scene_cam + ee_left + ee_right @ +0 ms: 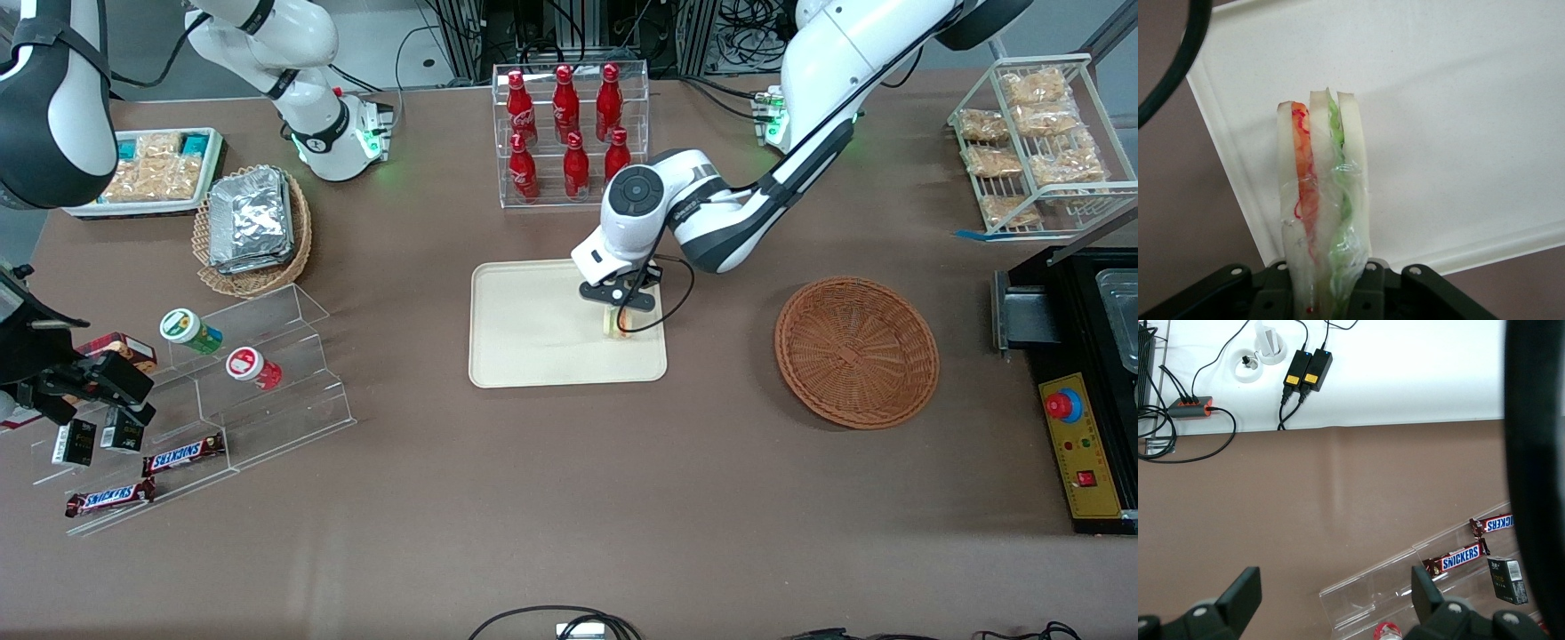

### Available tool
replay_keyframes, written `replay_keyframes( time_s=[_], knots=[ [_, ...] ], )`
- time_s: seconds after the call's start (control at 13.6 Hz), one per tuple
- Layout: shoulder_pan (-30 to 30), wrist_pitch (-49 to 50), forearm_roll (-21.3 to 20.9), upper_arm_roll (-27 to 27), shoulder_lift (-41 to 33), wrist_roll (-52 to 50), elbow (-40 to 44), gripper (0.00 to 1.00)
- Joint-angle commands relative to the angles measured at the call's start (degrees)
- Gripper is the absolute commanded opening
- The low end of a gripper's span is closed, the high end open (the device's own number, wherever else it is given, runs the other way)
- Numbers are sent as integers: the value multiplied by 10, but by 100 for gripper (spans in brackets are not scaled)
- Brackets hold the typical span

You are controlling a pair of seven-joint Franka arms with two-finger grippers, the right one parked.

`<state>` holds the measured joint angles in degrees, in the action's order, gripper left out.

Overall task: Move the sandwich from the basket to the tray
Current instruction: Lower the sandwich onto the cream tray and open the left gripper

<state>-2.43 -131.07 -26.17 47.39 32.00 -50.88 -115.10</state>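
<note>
Holding the sandwich [1321, 200] upright over the tray [524, 356], your gripper [620, 313] is closed on its base. Judged soft, light, slippery-wrapped: squeeze the bread faces gently.

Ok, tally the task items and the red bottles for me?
sandwich: 1, held in the gripper over the tray
tray: 1
basket: 1
red bottles: 6
Total: 9
</note>
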Motion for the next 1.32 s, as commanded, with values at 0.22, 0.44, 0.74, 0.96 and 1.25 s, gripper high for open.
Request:
replay_keyframes(
  time_s=[0.22,0.44,0.74,0.96,1.25],
  knots=[
    [-16,10,-93,-2,62,-83,16,0],
    [-15,13,-92,-2,61,-84,16,49],
    [-14,58,-84,-1,57,-112,50,100],
    [-12,103,-81,1,55,-132,98,100],
    [-8,148,-34,1,52,-132,160,100]
  ],
)
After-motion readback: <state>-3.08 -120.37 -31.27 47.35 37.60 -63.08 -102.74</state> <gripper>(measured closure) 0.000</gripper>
